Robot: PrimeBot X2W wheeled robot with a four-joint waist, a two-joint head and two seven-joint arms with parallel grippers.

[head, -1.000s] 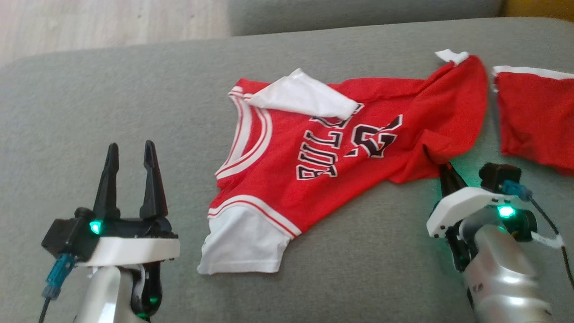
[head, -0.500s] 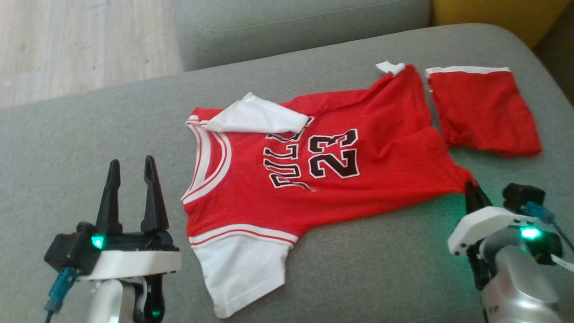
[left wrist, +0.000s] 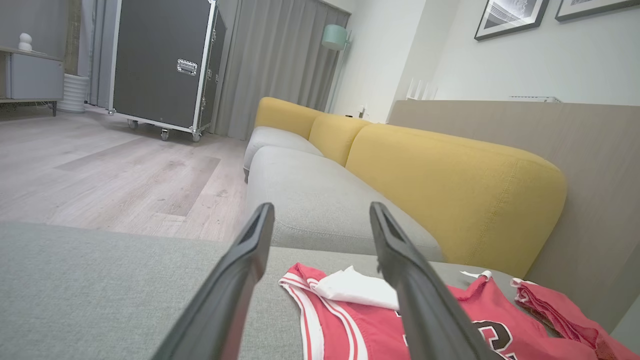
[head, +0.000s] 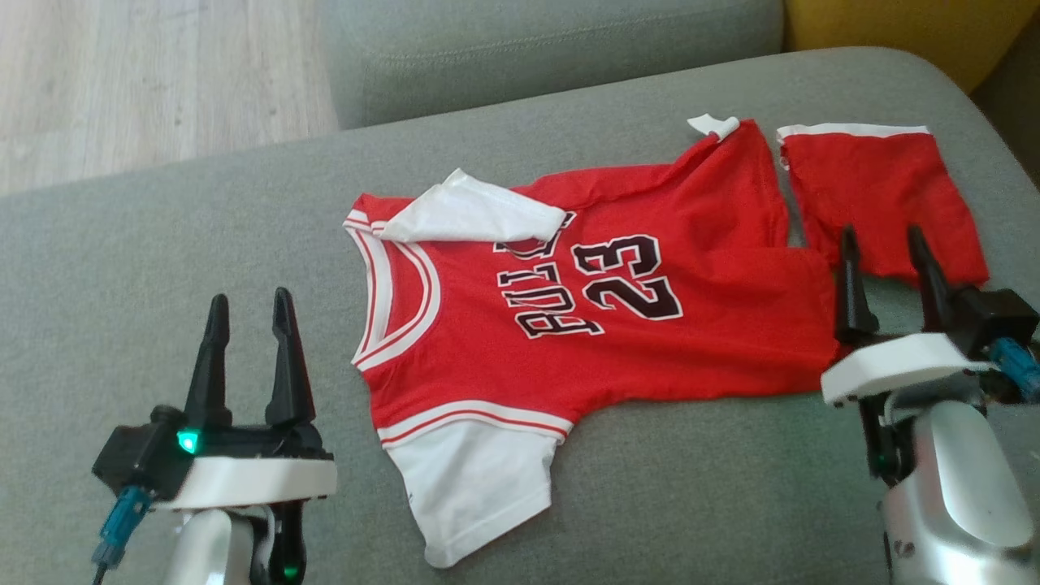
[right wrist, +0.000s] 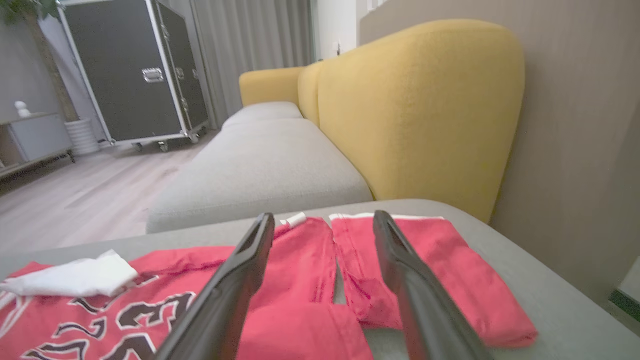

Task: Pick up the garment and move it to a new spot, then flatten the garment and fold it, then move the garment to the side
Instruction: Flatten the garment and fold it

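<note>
Clearly the right pincer (head: 882, 236) gapes wide, empty, beside the garment (head: 650, 341).

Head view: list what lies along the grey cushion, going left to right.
left gripper → red jersey → smaller red garment

A red basketball jersey with white sleeves (head: 569, 325) lies spread on the grey fabric cushion (head: 162, 268) at frame centre. Smaller red shorts (head: 877, 195) lie upper right. The left gripper (head: 250, 299), lower left, and the right gripper (head: 883, 234), lower right, have their fingers parted and empty.
</note>
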